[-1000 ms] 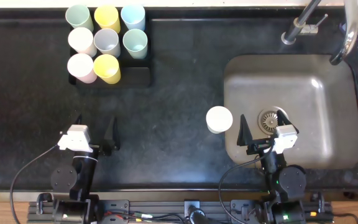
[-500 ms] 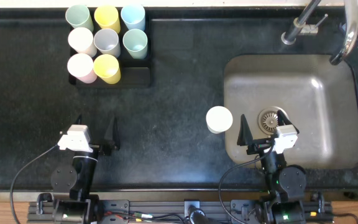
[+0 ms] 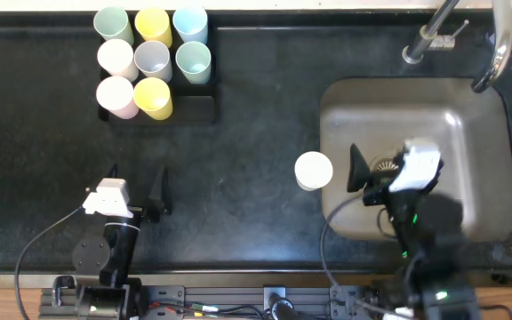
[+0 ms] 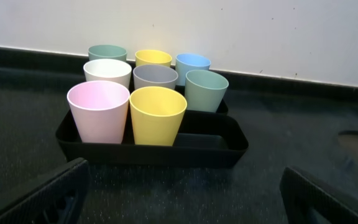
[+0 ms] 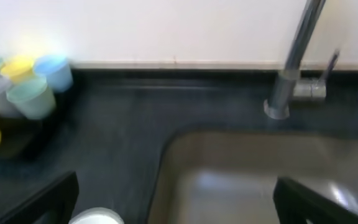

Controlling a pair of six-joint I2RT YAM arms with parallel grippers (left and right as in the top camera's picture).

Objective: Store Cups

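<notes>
A black tray (image 3: 194, 108) at the back left of the dark counter holds several pastel cups upright, among them a pink cup (image 4: 98, 112) and a yellow cup (image 4: 158, 115) in the near row. The slot beside the yellow one (image 4: 201, 142) is bare. A lone white cup (image 3: 314, 171) stands on the counter just left of the sink, and its rim (image 5: 98, 218) peeks in beside my right gripper's finger. My right gripper (image 3: 382, 166) hangs open above the sink's left part, right of that cup. My left gripper (image 3: 136, 185) sits open and empty near the front, well short of the tray.
The steel sink (image 3: 469, 124) takes up the right side, its drain under my right arm. A faucet (image 3: 434, 31) rises at the back right, close to the wall (image 5: 166, 31). Dark counter (image 3: 247, 133) stretches between tray and sink.
My right arm has risen and moved up the picture over the sink, its wrist now blurred. The left arm, the white cup and the tray have stayed put.
</notes>
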